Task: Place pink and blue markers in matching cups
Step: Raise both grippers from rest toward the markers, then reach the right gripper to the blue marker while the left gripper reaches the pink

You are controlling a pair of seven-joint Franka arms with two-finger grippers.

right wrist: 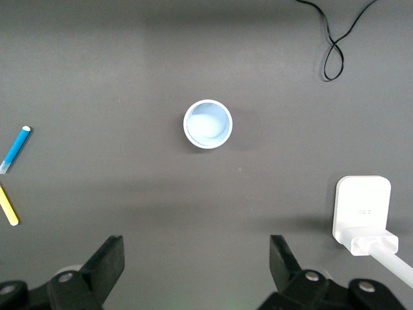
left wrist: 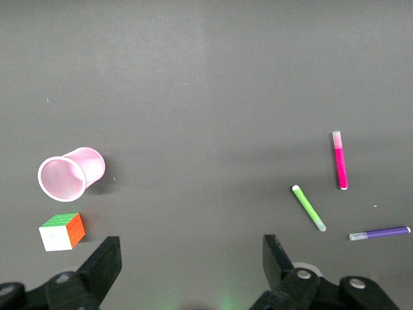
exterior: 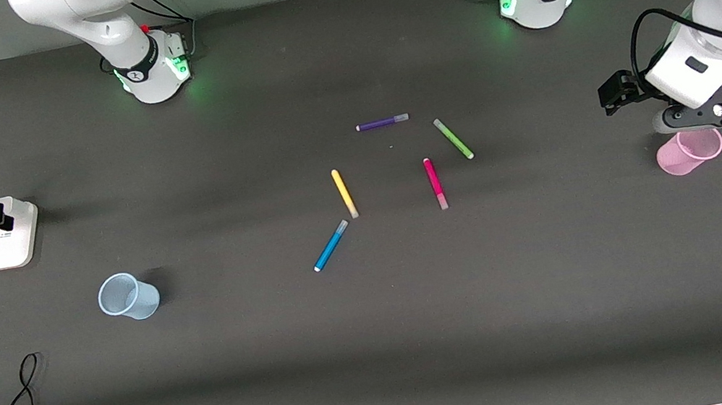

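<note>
- Nothing picked yet: pink pen and blue pen lie mid-tabletop
- Left claw spread above pink cup; right claw spread, waiting near blue cup
- Next: reach a pen

Five markers lie flat near the middle of the table. The purple marker lies farthest from the front camera. The green marker and pink marker lie toward the left arm's end, the yellow marker beside them. The blue marker lies nearest the camera, just beside the yellow marker's tip. The blue cup stands toward the right arm's end; the pink cup stands at the left arm's end, a puzzle cube just beside it.
</note>
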